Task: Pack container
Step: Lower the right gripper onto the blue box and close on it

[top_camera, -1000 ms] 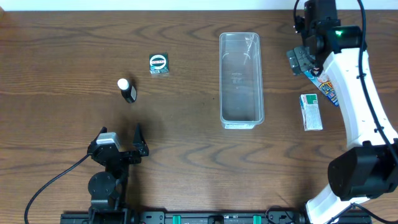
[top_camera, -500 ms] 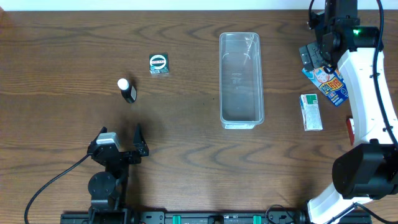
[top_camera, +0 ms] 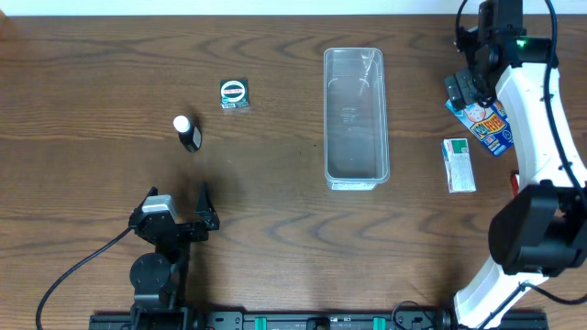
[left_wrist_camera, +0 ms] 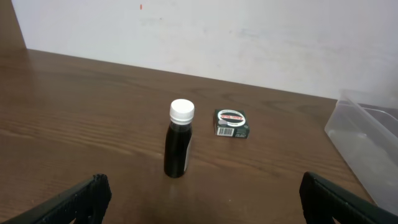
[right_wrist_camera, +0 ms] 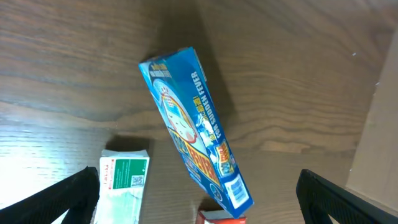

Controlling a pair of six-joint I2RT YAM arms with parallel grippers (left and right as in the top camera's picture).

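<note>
The container point(top_camera: 356, 119), a long clear empty tub, lies at centre right; its corner shows in the left wrist view point(left_wrist_camera: 367, 140). My right gripper point(top_camera: 462, 88) is open and empty, hovering over the far end of a blue box point(top_camera: 487, 126), which lies between its fingers point(right_wrist_camera: 200, 200) in the right wrist view point(right_wrist_camera: 186, 124). My left gripper point(top_camera: 176, 218) is open and empty near the front edge. Its fingers point(left_wrist_camera: 200, 202) frame a black bottle with a white cap point(left_wrist_camera: 179, 146), which also shows overhead point(top_camera: 187, 133).
A green-and-white packet point(top_camera: 459, 165) lies in front of the blue box, also in the right wrist view point(right_wrist_camera: 124, 183). A red item point(right_wrist_camera: 214, 218) peeks out beside it. A small green tin point(top_camera: 235, 94) sits behind the bottle point(left_wrist_camera: 232, 122). The table's edge point(right_wrist_camera: 364, 124) is close by.
My right gripper has moved slightly right. The left arm and all objects have stayed still.
</note>
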